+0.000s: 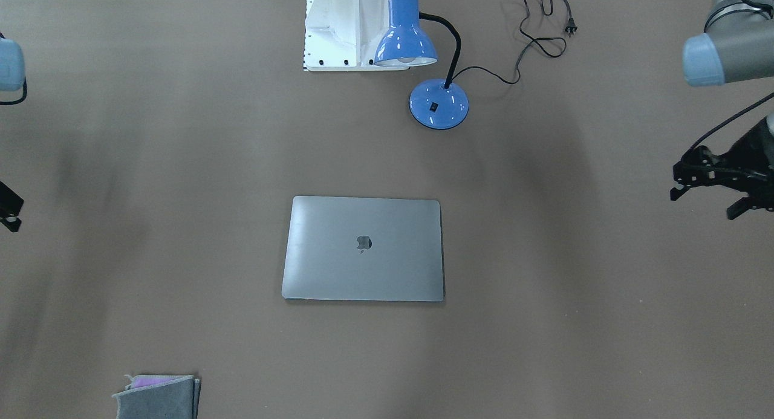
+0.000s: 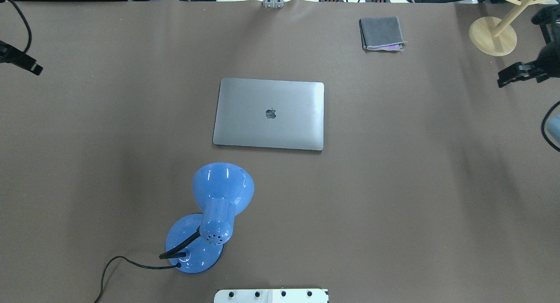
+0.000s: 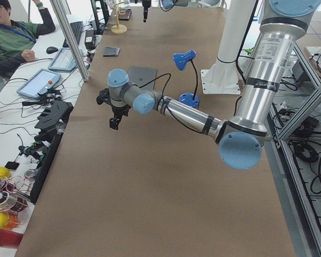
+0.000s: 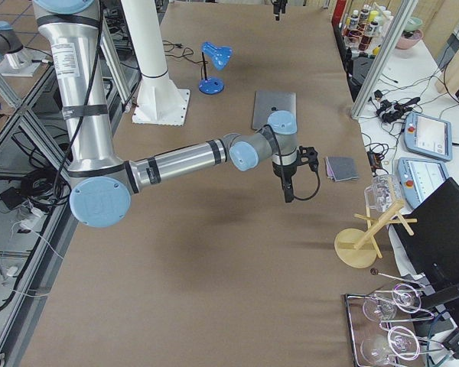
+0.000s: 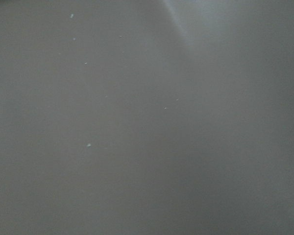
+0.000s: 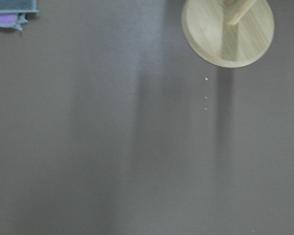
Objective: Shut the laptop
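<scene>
The laptop (image 1: 363, 268) lies flat in the middle of the table with its lid down, space-grey with the dark apple logo on top; it also shows in the overhead view (image 2: 269, 132). My left gripper (image 1: 707, 202) hovers far off at the table's side, its two fingers apart and empty. My right gripper (image 2: 509, 78) hovers at the opposite side, also far from the laptop; it is open too. The left wrist view shows only bare table; the right one also shows the foot of the wooden stand and a corner of the grey cloth.
A blue desk lamp (image 1: 438, 104) stands between the laptop and the robot base (image 1: 338, 32), its black cord (image 1: 544, 38) trailing on the table. A folded grey cloth (image 2: 380, 32) lies at the far side. A wooden stand (image 2: 492, 36) is near my right gripper.
</scene>
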`<move>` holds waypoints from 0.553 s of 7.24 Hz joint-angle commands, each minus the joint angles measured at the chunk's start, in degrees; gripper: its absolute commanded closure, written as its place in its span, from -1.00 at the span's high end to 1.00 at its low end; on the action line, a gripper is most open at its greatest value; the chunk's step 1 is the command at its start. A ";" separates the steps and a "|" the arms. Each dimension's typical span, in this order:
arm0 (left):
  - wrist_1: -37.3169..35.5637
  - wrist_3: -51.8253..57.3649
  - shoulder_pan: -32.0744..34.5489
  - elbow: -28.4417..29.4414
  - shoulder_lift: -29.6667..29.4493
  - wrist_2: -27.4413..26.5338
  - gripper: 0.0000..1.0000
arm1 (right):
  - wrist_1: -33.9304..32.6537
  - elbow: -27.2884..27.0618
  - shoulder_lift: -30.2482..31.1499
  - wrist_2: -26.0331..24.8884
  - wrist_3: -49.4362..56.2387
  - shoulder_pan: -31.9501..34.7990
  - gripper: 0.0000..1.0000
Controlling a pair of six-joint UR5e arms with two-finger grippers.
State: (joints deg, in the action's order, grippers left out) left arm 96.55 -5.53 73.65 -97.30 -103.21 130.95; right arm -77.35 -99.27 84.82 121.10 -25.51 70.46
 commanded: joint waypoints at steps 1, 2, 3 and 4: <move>-9.15 16.35 5.96 0.44 1.95 -0.43 0.97 | -3.48 -1.27 5.78 4.91 12.80 8.08 1.00; -10.23 22.69 8.42 0.53 4.57 -0.61 0.97 | -9.95 -4.06 7.45 5.10 19.64 11.16 1.00; -10.33 24.75 12.44 0.97 7.29 -0.35 0.97 | -18.54 -7.04 7.47 5.02 27.37 15.28 1.00; -10.24 24.86 17.18 2.19 7.75 0.00 0.97 | -26.72 -8.90 7.64 4.15 34.93 18.20 1.00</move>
State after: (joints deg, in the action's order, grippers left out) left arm 86.62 17.36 85.51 -96.21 -97.09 130.63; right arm -94.04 -105.37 91.99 125.79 -0.11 84.47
